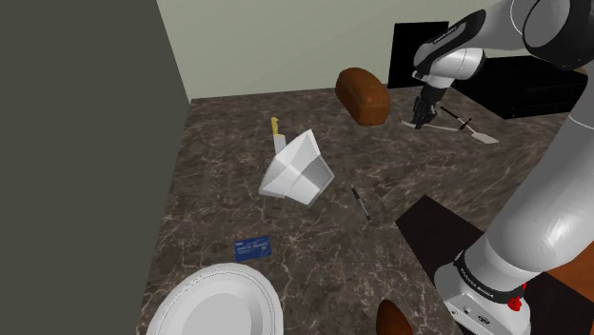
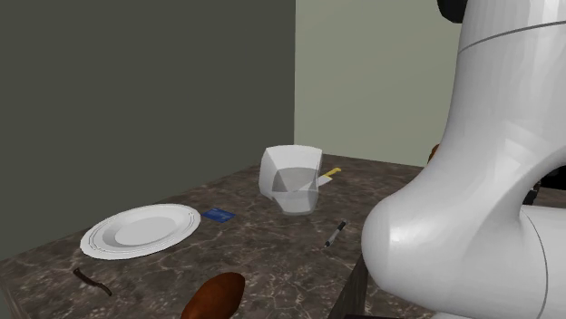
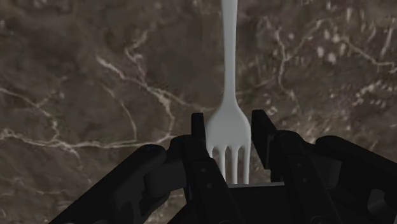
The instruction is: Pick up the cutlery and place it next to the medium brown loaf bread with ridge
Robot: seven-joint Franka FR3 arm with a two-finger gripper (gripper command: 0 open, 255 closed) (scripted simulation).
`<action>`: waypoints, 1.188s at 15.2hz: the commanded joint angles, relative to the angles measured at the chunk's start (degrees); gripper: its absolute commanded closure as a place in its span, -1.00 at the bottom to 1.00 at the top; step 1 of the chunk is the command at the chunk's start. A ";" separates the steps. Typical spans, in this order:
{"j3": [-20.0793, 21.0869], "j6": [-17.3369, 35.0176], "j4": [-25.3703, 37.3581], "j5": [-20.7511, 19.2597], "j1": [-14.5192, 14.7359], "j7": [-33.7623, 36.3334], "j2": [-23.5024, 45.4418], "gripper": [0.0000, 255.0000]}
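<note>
Shoulder view took in part of the dark marble countertop (image 1: pixel 219 143). The brown ridged loaf (image 1: pixel 362 95) sat close to the far edge under the pale wall, and the gripper (image 1: pixel 422 116) was down at the surface just beside it. The pale fork (image 1: pixel 481 138) ran away from the gripper in front of a black box (image 1: pixel 514 81) at the far corner. A strip of bare marble lay between loaf and fork. More open marble lay between the loaf and a white folded container (image 1: pixel 298 168) at mid-counter, which had a yellow-handled knife (image 1: pixel 276 133) touching its far side. A pen (image 1: pixel 362 204), a blue card (image 1: pixel 253 248) and a white plate (image 1: pixel 214 303) lay successively closer to the near edge. Second exterior view looked across from the plate's (image 2: pixel 141 230) end. It brought out a thin dark curved strip (image 2: pixel 92 279) at the counter's edge near the plate and a rounded brown object (image 2: pixel 213 297) beside it, while the white arm (image 2: pixel 472 181) covered the loaf's side. Wrist view gave the grasp close up. The black fingers (image 3: pixel 198 127) stood apart by only the width of the fork's (image 3: pixel 228 83) head and pressed in on either side of it. The tines pointed back into the gripper (image 3: pixel 229 124), and the handle reached out over veined marble.
</note>
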 commanded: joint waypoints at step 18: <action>-0.79 -5.81 2.83 -3.04 0.37 2.05 -3.70 -1.00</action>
